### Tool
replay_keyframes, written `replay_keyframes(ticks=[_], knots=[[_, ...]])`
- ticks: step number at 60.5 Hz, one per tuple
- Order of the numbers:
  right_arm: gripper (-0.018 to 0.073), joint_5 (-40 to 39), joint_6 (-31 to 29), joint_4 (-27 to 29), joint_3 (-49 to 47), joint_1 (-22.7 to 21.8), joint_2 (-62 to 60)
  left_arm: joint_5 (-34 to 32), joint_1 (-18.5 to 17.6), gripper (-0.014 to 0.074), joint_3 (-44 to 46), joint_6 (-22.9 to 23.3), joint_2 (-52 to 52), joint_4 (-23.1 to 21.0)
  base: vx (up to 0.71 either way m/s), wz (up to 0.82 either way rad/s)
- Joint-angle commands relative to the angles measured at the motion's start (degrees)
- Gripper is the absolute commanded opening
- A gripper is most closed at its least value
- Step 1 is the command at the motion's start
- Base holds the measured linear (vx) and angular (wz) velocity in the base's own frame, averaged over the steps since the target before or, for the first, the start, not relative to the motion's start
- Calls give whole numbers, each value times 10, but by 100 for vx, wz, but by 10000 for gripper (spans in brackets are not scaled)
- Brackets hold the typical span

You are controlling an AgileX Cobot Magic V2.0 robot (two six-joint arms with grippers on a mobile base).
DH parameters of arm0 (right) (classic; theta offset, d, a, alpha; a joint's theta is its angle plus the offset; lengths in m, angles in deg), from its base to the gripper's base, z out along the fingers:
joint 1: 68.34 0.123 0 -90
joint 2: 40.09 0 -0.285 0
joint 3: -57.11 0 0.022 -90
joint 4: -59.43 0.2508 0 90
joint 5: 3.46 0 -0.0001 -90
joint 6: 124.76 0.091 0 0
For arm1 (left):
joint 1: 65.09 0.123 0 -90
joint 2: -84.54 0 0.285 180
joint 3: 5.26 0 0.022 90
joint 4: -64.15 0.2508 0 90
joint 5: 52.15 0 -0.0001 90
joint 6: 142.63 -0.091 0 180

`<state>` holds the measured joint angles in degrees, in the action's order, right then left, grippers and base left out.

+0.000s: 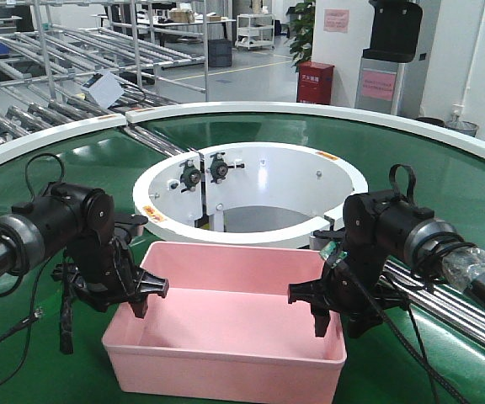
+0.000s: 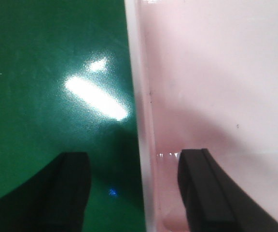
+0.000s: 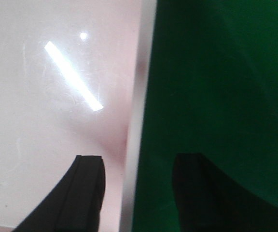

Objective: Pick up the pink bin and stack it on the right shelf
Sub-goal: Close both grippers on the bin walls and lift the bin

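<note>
The pink bin [image 1: 226, 303] is a shallow pale pink tub standing on the green belt at the front centre. My left gripper [image 1: 146, 295] is open at the bin's left wall. In the left wrist view [image 2: 136, 191] one finger is outside over the belt and the other is inside the bin [image 2: 216, 72], with the rim between them. My right gripper [image 1: 310, 305] is open at the bin's right wall. In the right wrist view [image 3: 141, 191] it likewise straddles the rim, one finger inside the bin [image 3: 42, 121] and one outside. Neither gripper's jaws touch the wall. A white shelf cart is in view at the back.
The green belt [image 1: 445, 177] curves round a white ring-shaped drum [image 1: 343, 181] just behind the bin. Metal rollers [image 1: 445, 295] run at the right, under my right arm. Roller racks [image 1: 57, 50] stand at the back left and a red box [image 1: 314, 82] behind.
</note>
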<state>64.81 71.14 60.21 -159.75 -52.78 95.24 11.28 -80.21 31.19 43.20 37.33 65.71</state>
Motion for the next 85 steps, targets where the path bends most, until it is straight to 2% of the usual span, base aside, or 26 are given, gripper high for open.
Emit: replay_keyframes(ticks=[1, 2, 7, 21, 27, 40, 44, 49, 55, 61, 70, 85], knots=[[314, -5, -2, -8, -17, -1, -34, -15, -1, 435, 17, 4, -38, 0, 0, 0], [243, -5, -1, -5, -17, -1, -34, -15, -1, 367, 17, 4, -38, 0, 0, 0], [163, -5, -1, -5, -17, -1, -34, -16, -1, 301, 17, 4, -38, 0, 0, 0], [18, -8, -2, 8, -17, -1, -34, -20, -1, 176, 17, 4, -38, 0, 0, 0], [-11, -14, -8, 27, -17, -1, -34, -14, -1, 149, 17, 6, -40, 0, 0, 0], [-10, -19, 1, 0, -16, -1, -62, 9, -8, 139, 17, 44, -81, 3, 0, 0], [-9, -16, 6, -18, -16, -1, -81, 22, -15, 139, 17, 76, -103, 21, 0, 0], [-8, 5, 16, -68, -15, 11, -109, 22, -29, 139, 7, 118, -138, 56, 0, 0], [-6, 20, 36, -158, 8, 40, -147, 1, -59, 139, -50, 166, -197, 95, 0, 0], [-6, 4, 59, -201, 67, 68, -195, -47, -91, 140, -144, 216, -264, 131, 0, 0], [-6, -61, 73, -188, 188, 72, -287, -106, -125, 141, -287, 280, -365, 166, 0, 0], [-3, -153, 81, -163, 398, 72, -431, -168, -173, 140, -453, 351, -492, 171, 0, 0]])
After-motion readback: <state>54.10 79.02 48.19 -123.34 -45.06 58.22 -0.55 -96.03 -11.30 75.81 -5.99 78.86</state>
